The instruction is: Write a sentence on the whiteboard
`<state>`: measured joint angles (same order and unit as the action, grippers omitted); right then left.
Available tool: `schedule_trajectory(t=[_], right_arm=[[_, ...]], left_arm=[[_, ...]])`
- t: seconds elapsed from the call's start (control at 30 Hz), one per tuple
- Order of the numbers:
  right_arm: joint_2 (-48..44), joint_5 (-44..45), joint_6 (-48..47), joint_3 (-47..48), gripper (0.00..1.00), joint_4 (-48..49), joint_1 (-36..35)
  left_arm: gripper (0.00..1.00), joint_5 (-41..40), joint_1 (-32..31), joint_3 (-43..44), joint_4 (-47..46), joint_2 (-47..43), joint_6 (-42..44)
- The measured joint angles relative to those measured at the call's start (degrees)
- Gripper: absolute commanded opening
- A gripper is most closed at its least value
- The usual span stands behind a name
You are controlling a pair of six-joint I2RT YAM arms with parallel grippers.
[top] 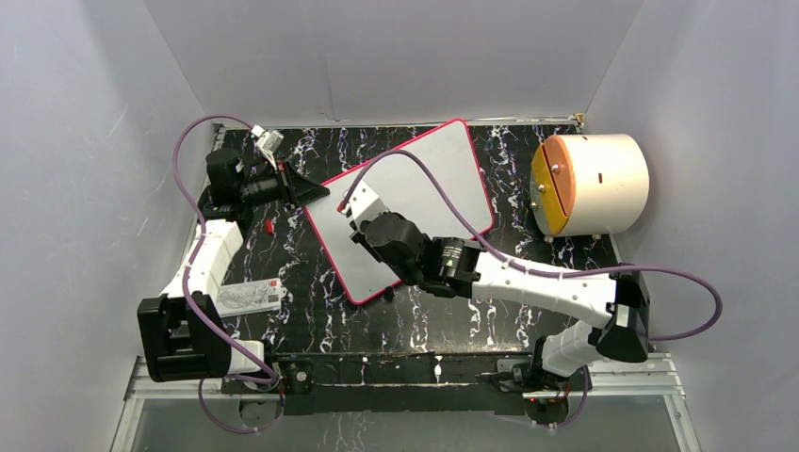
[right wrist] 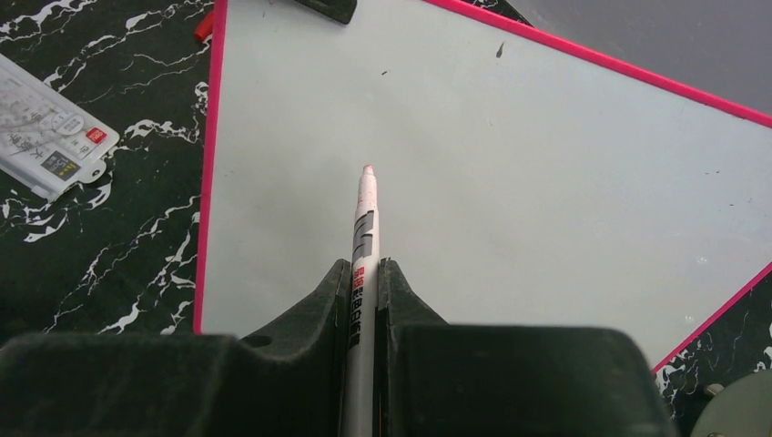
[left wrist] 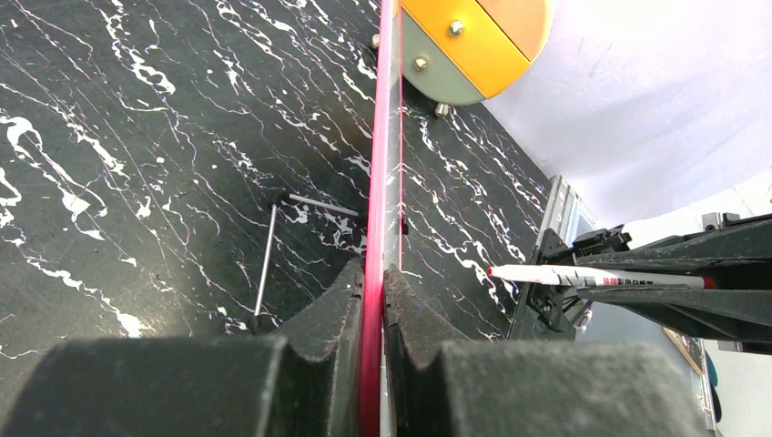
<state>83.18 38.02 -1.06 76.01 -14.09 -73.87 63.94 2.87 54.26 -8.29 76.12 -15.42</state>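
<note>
Right wrist view: right pincer (right wrist: 364,266) clasped a marker (right wrist: 367,209) over the blank whiteboard (right wrist: 546,182); left pincer (left wrist: 373,273) clamped its rim; nothing was written yet.

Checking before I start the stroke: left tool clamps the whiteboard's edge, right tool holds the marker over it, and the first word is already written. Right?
Not quite: nothing is written yet. The right wrist view shows the whiteboard blank under the marker. The left tool does clamp its edge, and the right tool holds the marker over it.
</note>
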Motion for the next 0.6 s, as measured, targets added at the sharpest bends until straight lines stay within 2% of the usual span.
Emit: schedule_trajectory(t=[0.6], right_arm=[[5.5, 0.1, 0.2, 5.4, 0.0, -3.9, 0.0]], left_arm=[[0.0, -0.1, 0.0, 0.0, 0.2, -0.1, 0.5]])
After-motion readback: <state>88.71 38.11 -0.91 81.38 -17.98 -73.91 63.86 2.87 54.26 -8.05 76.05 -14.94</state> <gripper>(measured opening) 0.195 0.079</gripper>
